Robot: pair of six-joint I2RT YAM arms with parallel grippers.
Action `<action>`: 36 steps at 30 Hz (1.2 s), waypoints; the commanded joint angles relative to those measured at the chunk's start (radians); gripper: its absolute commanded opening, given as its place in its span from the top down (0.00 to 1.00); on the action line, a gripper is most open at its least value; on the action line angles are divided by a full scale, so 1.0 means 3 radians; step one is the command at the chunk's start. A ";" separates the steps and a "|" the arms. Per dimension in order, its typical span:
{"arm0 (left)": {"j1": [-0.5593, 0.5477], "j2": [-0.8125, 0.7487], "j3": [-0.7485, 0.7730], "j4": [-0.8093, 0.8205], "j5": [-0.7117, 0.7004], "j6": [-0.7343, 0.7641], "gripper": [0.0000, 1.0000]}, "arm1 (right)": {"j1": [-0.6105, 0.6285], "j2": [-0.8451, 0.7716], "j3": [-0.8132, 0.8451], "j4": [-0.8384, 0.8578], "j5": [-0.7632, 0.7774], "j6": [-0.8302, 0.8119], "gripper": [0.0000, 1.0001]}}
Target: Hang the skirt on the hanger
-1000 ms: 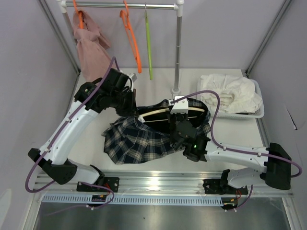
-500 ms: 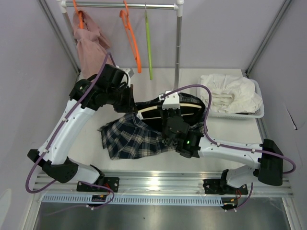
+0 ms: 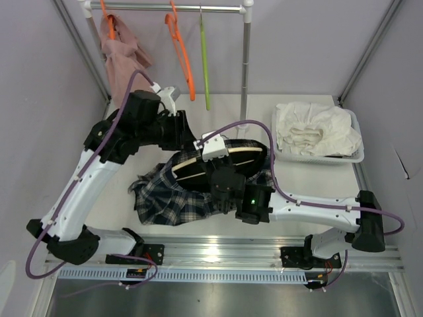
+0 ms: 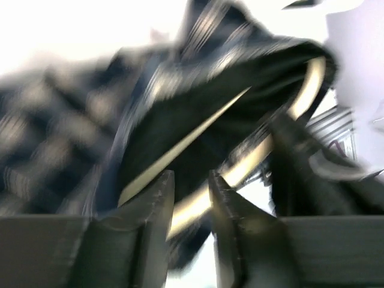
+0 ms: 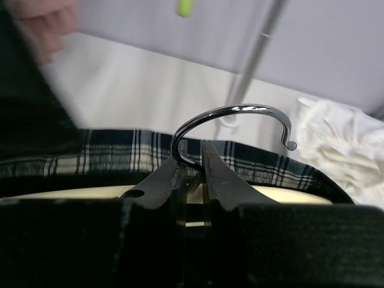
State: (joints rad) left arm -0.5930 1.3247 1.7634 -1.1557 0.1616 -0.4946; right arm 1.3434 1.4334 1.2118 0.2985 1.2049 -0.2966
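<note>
Fitting skirt (image 3: 162,198) onto hanger (image 3: 192,165)
Right gripper (image 5: 191,174) clenched on hanger neck; left gripper (image 4: 191,198) released, next needs a waistband hold

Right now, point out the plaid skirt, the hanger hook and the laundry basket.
plaid skirt (image 3: 162,198): top external view, loose plaid folds at left.
hanger hook (image 5: 237,108): right wrist view, top of the metal curve.
laundry basket (image 3: 330,159): top external view, its near rim.
</note>
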 commanded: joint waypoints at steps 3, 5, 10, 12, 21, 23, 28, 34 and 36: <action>-0.0012 -0.0580 -0.0324 0.1136 0.0223 0.0354 0.48 | 0.0068 -0.0202 0.0680 -0.0718 -0.0406 0.0370 1.00; -0.0017 -0.0758 -0.0457 0.1463 0.0300 0.0477 0.43 | 0.0068 -0.0247 0.0817 -0.0938 -0.0452 0.0436 1.00; -0.0012 -0.0943 -0.0376 0.1618 0.0290 0.0814 0.37 | 0.0063 -0.0314 0.1099 -0.1413 -0.0514 0.0523 1.00; -0.0017 -0.1051 -0.0356 0.1608 0.0269 0.0886 0.35 | 0.0053 -0.0334 0.1171 -0.1470 -0.0590 0.0523 1.00; -0.0017 -0.1210 -0.0672 0.1526 0.0918 0.1163 0.35 | -0.0080 -0.0227 0.1575 -0.1900 -0.0892 0.0615 1.00; -0.0028 -0.1184 -0.0708 0.1465 0.0894 0.1203 0.35 | -0.0111 -0.0176 0.1662 -0.1946 -0.0974 0.0646 1.00; -0.0079 -0.1143 -0.0810 0.1403 0.0903 0.1301 0.34 | -0.0167 -0.0074 0.1815 -0.2084 -0.1199 0.0743 1.00; -0.0145 -0.1066 -0.0933 0.1388 0.0878 0.1362 0.35 | -0.0183 0.0074 0.1959 -0.2166 -0.1357 0.0815 1.00; -0.0166 -0.1066 -0.0989 0.1408 0.0888 0.1362 0.36 | -0.0198 0.0110 0.1989 -0.2186 -0.1368 0.0815 1.00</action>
State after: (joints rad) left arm -0.6285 1.0115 1.4799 -0.7513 0.4015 -0.1188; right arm 1.2903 1.4700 1.7325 -0.4080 0.8215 -0.0811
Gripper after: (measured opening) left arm 0.645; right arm 0.154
